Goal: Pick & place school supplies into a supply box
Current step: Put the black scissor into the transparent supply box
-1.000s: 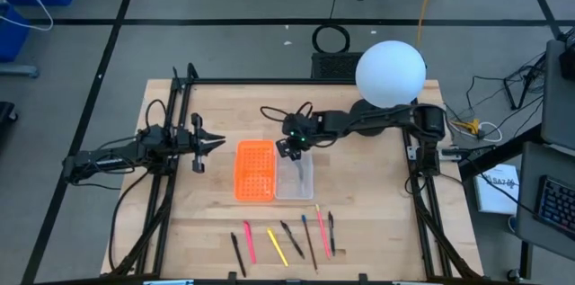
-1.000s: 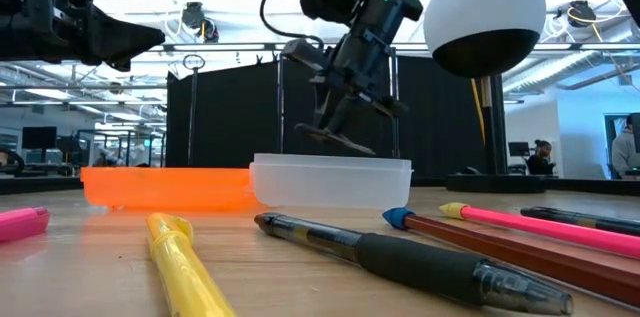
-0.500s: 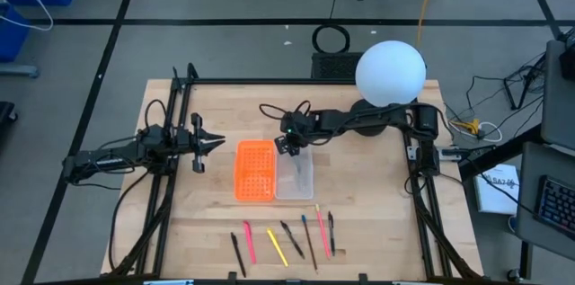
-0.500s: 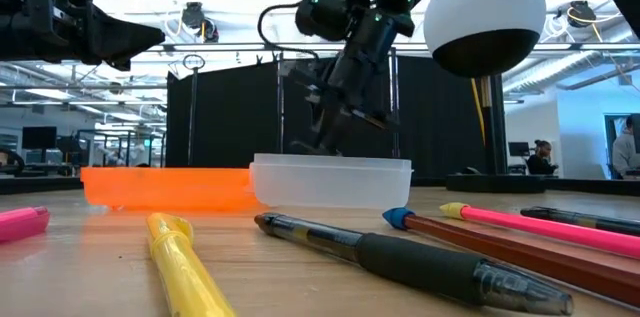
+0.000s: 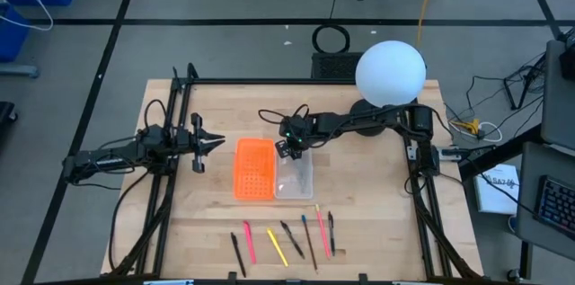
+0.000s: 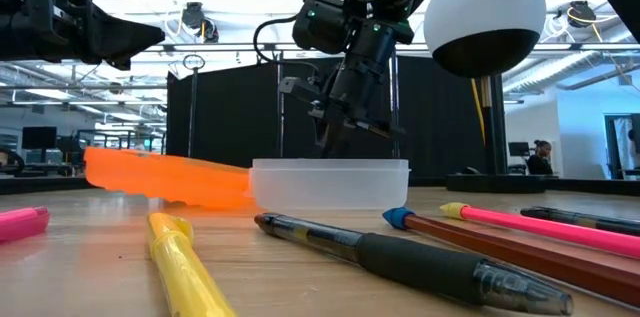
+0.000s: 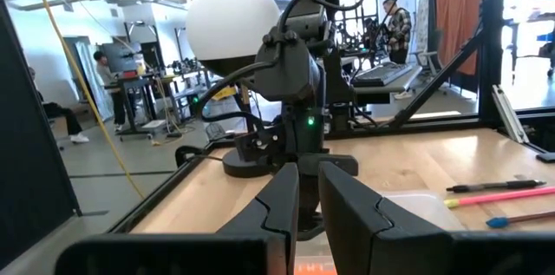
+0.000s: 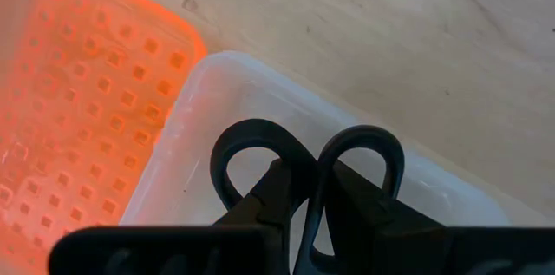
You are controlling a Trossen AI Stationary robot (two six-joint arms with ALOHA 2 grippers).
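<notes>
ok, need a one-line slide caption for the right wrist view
Right gripper holds the black-handled scissors by the handle loops above the clear tray of the supply box, beside its orange gridded panel.

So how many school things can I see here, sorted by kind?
Pens and pencils: 7
Scissors: 1, held by the right gripper
Supply box: 1
Total: 9
</notes>
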